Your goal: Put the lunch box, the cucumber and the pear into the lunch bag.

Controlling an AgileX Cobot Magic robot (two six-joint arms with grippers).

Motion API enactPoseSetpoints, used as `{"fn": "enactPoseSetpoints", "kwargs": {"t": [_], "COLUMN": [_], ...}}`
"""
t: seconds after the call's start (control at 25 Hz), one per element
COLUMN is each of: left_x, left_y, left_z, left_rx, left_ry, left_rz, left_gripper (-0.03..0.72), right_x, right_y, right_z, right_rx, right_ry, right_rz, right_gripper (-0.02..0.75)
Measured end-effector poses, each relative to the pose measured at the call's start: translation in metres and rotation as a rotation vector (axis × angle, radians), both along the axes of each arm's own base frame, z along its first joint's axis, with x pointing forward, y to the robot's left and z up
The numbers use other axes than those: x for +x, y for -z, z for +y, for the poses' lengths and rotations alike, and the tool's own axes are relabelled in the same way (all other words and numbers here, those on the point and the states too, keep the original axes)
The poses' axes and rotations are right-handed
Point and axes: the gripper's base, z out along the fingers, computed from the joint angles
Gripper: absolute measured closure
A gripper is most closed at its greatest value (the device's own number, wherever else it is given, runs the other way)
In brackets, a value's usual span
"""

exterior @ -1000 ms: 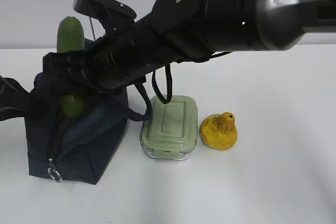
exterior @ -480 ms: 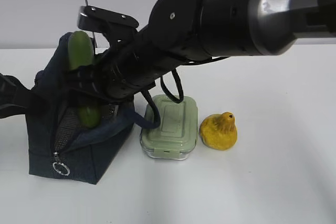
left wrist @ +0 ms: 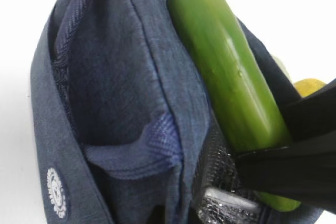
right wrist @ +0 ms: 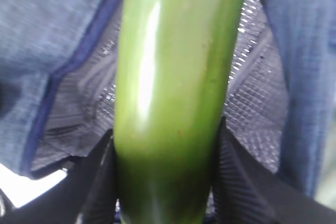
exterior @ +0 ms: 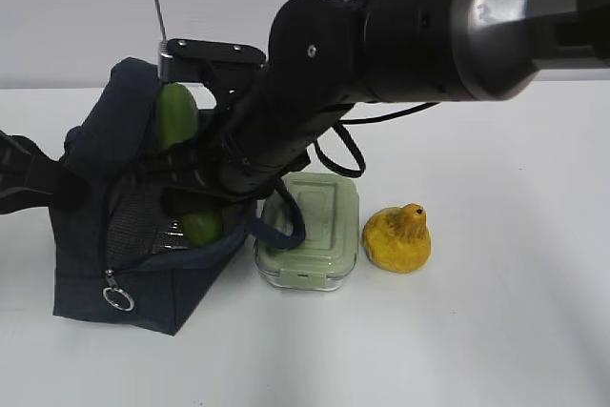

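White table (exterior: pixel 496 331), pale wall behind: the cucumber (exterior: pixel 177 116) is held upright, half inside the lunch bag (exterior: pixel 143 283).
The right gripper (right wrist: pixel 164 182) is clamped around the cucumber's lower part, its long axis pointed down into the bag's mouth; the left gripper, at the bag's left side, is closed, apparently on the bag's fabric.

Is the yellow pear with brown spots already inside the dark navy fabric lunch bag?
No, the yellow pear sits on the white table, right of the sage-green lidded lunch box, outside the dark navy lunch bag.
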Motion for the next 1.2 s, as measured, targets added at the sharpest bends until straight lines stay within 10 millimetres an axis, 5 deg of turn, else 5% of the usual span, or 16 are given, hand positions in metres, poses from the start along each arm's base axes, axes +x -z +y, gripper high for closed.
{"fn": "enactPoseSetpoints", "kwargs": {"t": [0.68, 1.2], "left_x": [0.0, 0.0], "left_y": [0.0, 0.0], "left_z": [0.0, 0.0], "left_rx": [-0.003, -0.003], "left_ry": [-0.001, -0.001], "left_rz": [0.0, 0.001], "left_gripper": [0.685, 0.685], "right_x": [-0.001, 0.014], "right_y": [0.003, 0.002], "right_z": [-0.005, 0.013], "right_rx": [-0.073, -0.062], "right_ry": [-0.015, -0.049], "right_rz": [0.012, 0.035], "right_gripper": [0.39, 0.39]}}
